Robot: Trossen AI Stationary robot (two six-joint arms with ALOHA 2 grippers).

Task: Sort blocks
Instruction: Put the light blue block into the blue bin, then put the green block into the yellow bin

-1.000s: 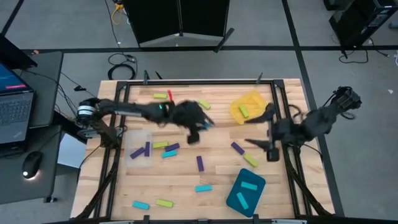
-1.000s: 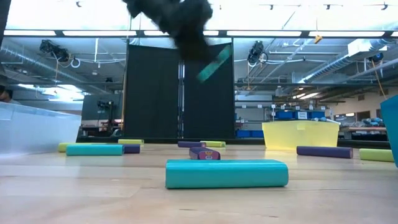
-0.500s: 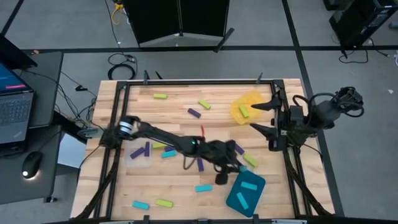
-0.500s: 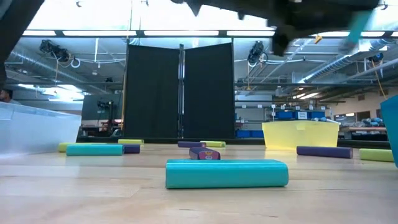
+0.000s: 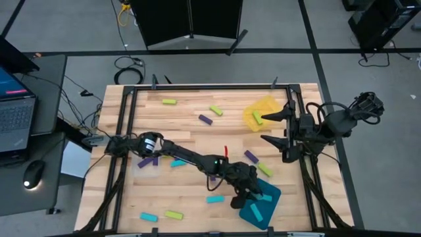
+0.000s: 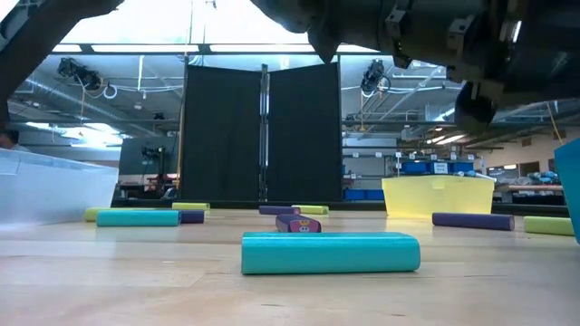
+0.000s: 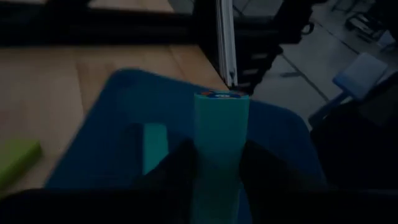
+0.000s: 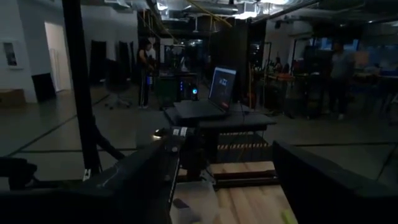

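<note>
My left gripper (image 5: 245, 197) reaches across the table and hangs over the teal tray (image 5: 268, 209) by the near right edge, shut on a cyan block (image 7: 221, 127). Inside that tray lie other cyan blocks (image 7: 155, 146). Purple, cyan and yellow-green blocks lie flat and scattered on the wood, such as a cyan one (image 5: 215, 199) and a purple one (image 5: 251, 157). My right gripper (image 5: 271, 128) waits open above the right side, next to the yellow tray (image 5: 266, 105), which holds a yellow-green block (image 5: 258, 118). My left gripper pinches the cyan block between its two fingers (image 7: 180, 165), which sit on the long sides of its nearer half (image 7: 219, 163). The fingers lie along the block, and its free end (image 7: 222, 97) sticks out past the fingertips. The block is lifted clear over the teal tray (image 7: 118, 118).
A clear tray (image 5: 146, 155) with purple blocks sits on the left side. In the low view a cyan block (image 6: 331, 252) lies close in front, the yellow tray (image 6: 438, 195) stands behind on the right. Black frame rails run along the table's left and right sides.
My left gripper has carried the cyan block from above the table's far middle toward the near right, and down over the teal tray. My right gripper has barely moved and stayed open.
</note>
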